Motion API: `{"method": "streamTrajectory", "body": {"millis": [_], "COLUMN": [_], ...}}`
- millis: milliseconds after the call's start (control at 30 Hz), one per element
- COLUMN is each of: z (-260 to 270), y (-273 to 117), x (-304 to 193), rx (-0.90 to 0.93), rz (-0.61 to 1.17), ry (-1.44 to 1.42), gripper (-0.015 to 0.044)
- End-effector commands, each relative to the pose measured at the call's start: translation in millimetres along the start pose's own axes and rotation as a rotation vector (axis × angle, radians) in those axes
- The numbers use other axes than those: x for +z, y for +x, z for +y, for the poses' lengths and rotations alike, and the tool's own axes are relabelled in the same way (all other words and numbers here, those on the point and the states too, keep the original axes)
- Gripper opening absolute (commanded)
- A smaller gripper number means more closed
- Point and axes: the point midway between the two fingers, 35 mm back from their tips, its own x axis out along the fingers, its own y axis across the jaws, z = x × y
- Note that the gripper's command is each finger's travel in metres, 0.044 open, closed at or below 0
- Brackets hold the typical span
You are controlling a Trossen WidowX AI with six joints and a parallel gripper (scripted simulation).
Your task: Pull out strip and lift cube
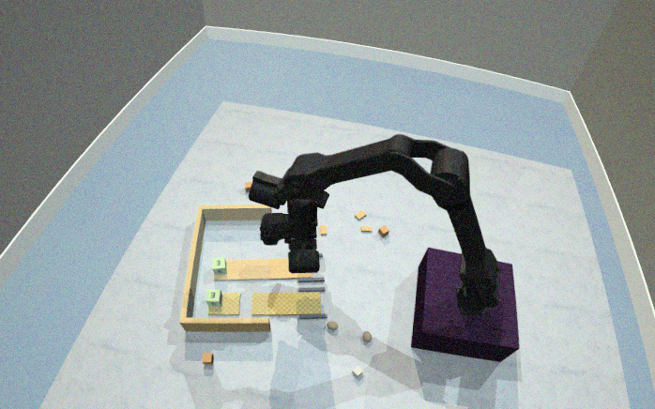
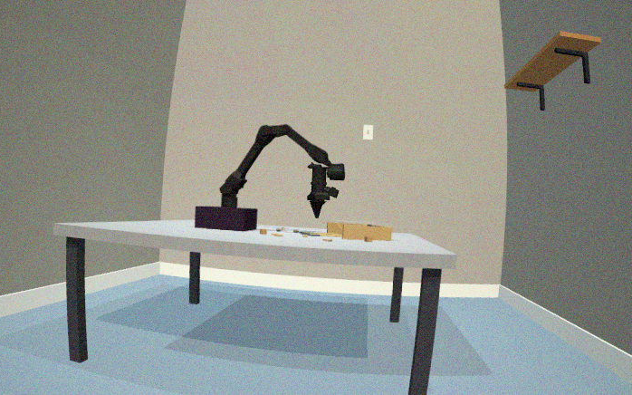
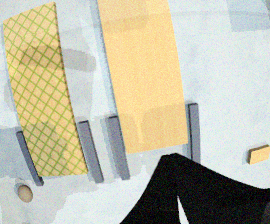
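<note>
Hovering near the open side of the wooden frame (image 1: 192, 269) (image 2: 368, 232), the closed, empty fingers (image 2: 316, 216) seem set to draw out the unbroken plain strip (image 1: 256, 269) (image 3: 143, 75), since it carries its cube (image 1: 219, 265) far inside the frame.

Tabletop (image 1: 167, 243) (image 2: 279, 241): pale, faintly veined like stone, matt. Three-sided frame (image 1: 195, 264) (image 2: 368, 232): light wood look, matt. Plain strip (image 1: 253, 269) (image 3: 143, 75): smooth, wood- or card-like, can't tell which. Patterned strip (image 1: 285, 303) (image 3: 46, 95) at its 6 o'clock, top view: same tan, crosshatch print, matt. Guide rails (image 1: 311, 280) (image 3: 90, 150): grey, smooth, metal or plastic unclear. Labelled cubes (image 1: 219, 265): green, plastic-looking. Claw (image 1: 303, 261) (image 2: 316, 216) (image 3: 170, 161): black, matt. Pebbles (image 1: 332, 325) (image 3: 25, 193): brown, stone-like. Plinth (image 1: 436, 335) (image 2: 225, 218): dark purple, no gloss.
</note>
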Motion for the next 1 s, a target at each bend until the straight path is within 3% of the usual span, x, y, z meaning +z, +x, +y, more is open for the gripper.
{"method": "streamTrajectory", "body": {"millis": [0,967], "z": [0.7,1.0], "y": [7.3,54.9], "x": [0.5,2.8], "rx": [0.006,0.006], "rz": [0.001,0.001], "ry": [-0.005,-0.005], "gripper": [0.0000,0.0000]}}
